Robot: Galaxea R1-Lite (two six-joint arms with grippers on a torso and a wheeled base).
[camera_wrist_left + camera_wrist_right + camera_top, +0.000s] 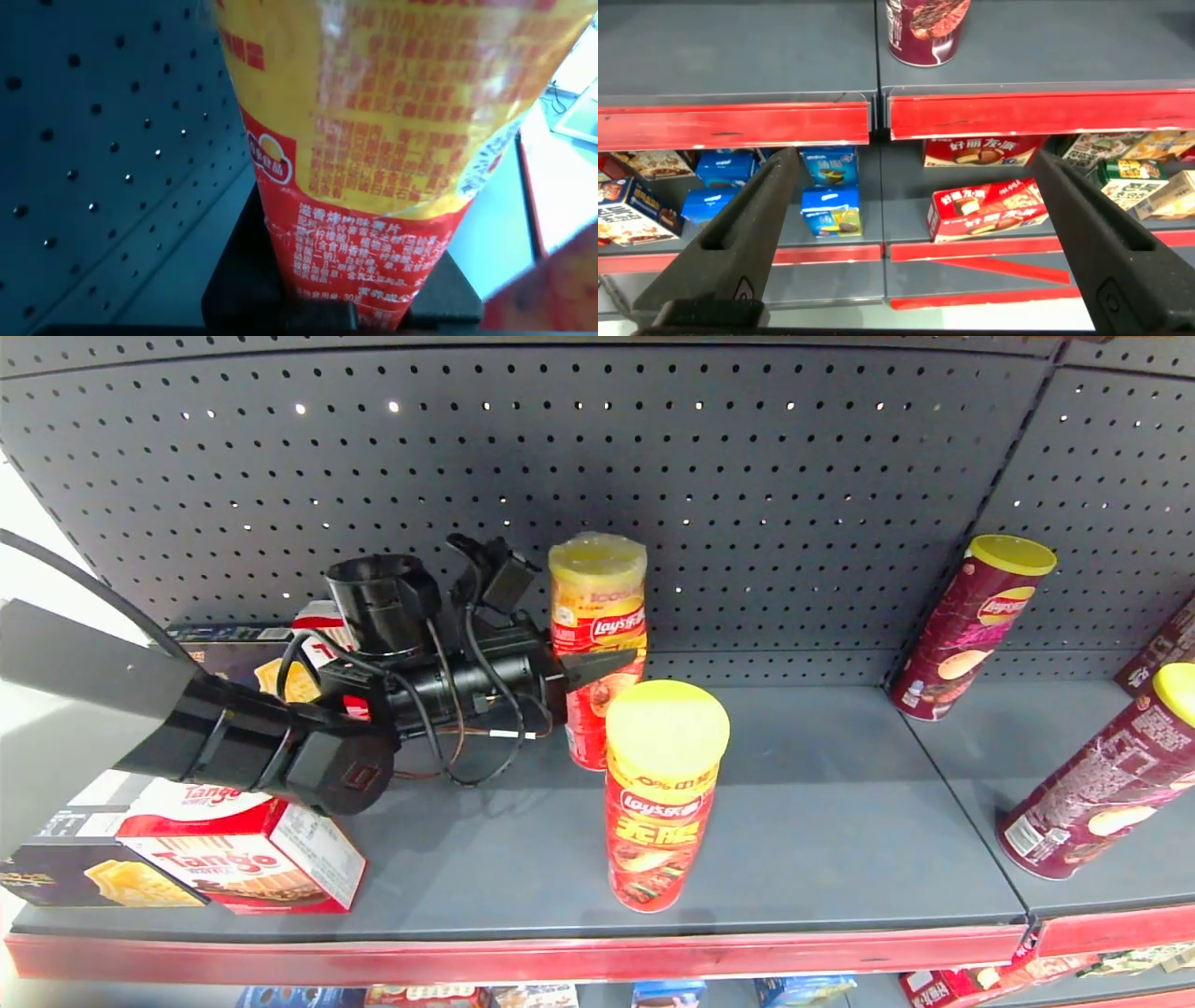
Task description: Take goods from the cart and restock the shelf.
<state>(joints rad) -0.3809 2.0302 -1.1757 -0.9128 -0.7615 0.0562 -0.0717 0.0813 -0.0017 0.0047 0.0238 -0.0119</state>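
STEP: placing; I judge the next move is to let go and back out toward 9 o'clock without nudging the front can [665, 793] | RIGHT: my right gripper [920, 252] is spread wide and holds nothing | LEFT: my left gripper [597, 674] is clamped on the held can [597, 616] — upright, base at the shelf [840, 821], at the front can's 11 o'clock, near the pegboard [747, 504]

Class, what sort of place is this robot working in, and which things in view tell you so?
Probably a supermarket aisle: a pegboard-backed shelf with a red edge strip, crisp tubes standing on it, and boxed snacks on the shelves below.
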